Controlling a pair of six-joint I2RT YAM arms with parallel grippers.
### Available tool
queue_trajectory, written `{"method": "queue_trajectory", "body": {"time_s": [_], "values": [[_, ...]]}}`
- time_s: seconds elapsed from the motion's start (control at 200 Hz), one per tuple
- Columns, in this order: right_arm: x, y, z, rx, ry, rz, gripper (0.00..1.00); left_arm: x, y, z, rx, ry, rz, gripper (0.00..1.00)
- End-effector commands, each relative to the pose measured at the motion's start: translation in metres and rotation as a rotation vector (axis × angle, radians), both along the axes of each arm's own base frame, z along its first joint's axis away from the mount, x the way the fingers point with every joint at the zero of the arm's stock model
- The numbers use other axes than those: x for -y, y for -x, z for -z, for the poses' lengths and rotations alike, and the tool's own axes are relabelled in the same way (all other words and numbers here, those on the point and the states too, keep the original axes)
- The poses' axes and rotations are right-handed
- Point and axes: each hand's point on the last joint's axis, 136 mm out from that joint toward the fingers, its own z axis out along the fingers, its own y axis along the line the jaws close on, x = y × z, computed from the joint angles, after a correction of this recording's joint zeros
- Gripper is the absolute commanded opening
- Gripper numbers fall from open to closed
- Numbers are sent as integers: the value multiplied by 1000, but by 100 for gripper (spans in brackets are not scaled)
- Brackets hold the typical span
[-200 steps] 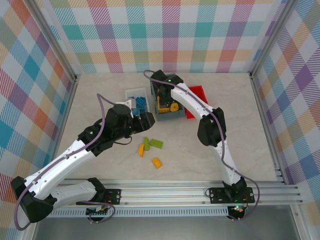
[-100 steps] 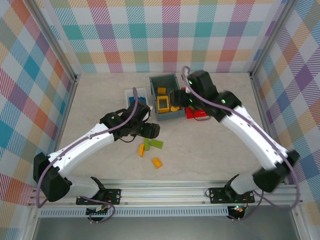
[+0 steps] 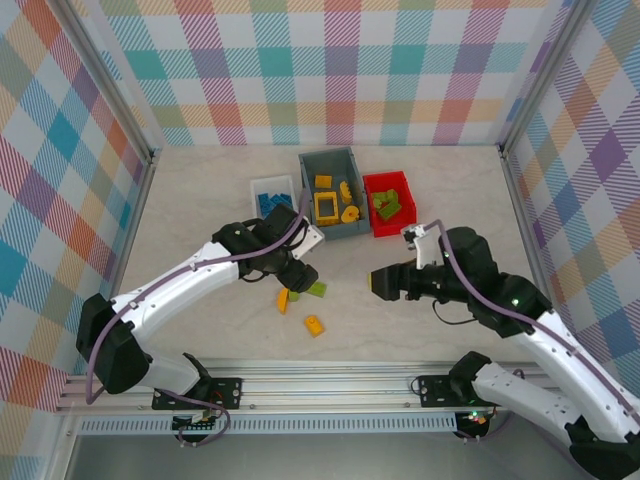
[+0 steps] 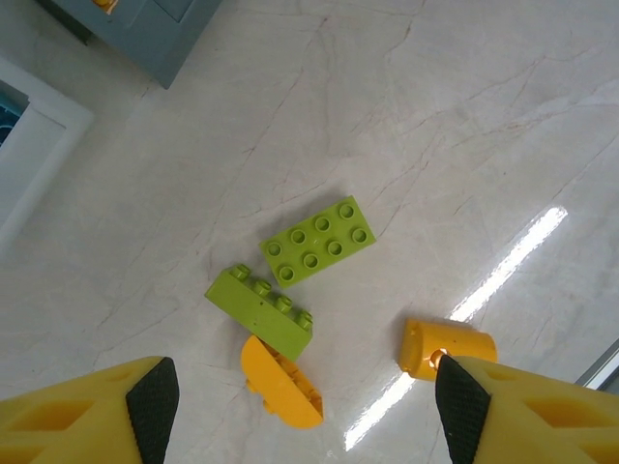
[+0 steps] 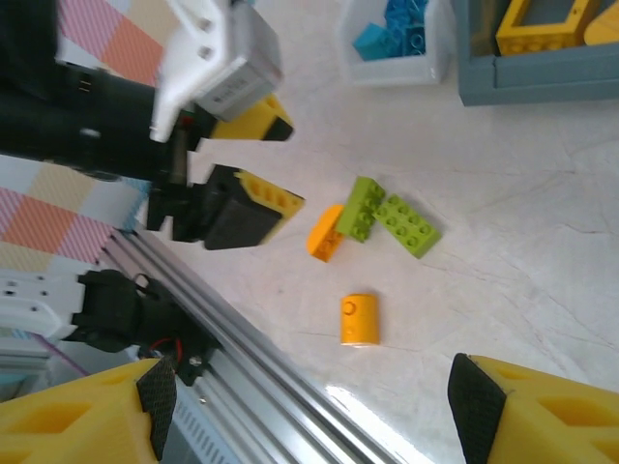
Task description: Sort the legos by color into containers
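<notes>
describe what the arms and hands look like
Left arm and right arm: white shells, black joints, a purple cable looped alongside. Left hand and right hand: yellow fingers with black pads.

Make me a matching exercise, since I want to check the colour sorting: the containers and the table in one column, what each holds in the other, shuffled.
1 white tray
2 grey bin
3 red bin
4 table

a green bricks
b loose green and yellow-orange bricks
c blue bricks
d yellow bricks

Pairs: 1-c, 2-d, 3-a, 4-b.
</notes>
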Motion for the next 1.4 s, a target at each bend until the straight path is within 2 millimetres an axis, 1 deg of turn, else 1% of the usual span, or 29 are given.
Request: {"method": "queue_trajectory", "body": {"time_s": [0.0, 0.145, 0.225, 0.29, 0.34, 0.485, 0.58, 0.635, 0.715, 0.77, 0.82, 0.91, 0.975, 1.11, 1.185, 1.28, 1.395], "values": [[-4, 7, 2, -47, -32, -14, 76, -2, 8, 8, -16, -50, 63, 73], [-13, 4, 8, -67, -27, -38, 76, -8, 9, 11, -12, -66, 36, 74], [-18, 4, 11, -68, -18, -44, 76, -16, 8, 16, -55, -109, -32, 74], [-21, 4, 13, -69, -6, -46, 76, -21, 13, 22, -100, -121, -93, 73], [-23, 3, 16, -71, 2, -48, 76, -24, 16, 25, -123, -105, -158, 73], [-29, 2, 20, -73, -2, -57, 76, -26, 30, 33, -164, 19, -285, 72], [-35, 4, 24, -88, 1, -76, 76, -30, 42, 46, -213, 35, -323, 72], [-39, 5, 27, -97, 3, -92, 76, -34, 47, 57, -235, 23, -342, 72], [-46, 7, 30, -106, 9, -117, 76, -39, 49, 73, -246, -2, -370, 72], [-50, 9, 32, -111, 15, -130, 76, -39, 50, 81, -259, -7, -371, 72], [-53, 10, 35, -119, 21, -139, 76, -37, 49, 87, -264, -10, -374, 72], [-57, 11, 40, -132, 31, -144, 76, -41, 44, 102, -255, -48, -395, 71], [-59, 12, 41, -133, 29, -151, 76, -45, 40, 113, -237, -74, -409, 69], [-64, 14, 45, -142, 28, -158, 76, -44, 32, 129, -230, -92, -420, 64], [-65, 15, 48, -149, 31, -163, 76, -49, 26, 134, -219, -119, -455, 62], [-67, 15, 48, -150, 32, -166, 76, -47, 18, 135, -200, -111, -467, 59], [-68, 14, 47, -147, 31, -167, 76, -48, 18, 144, -223, -136, -489, 50]]}}
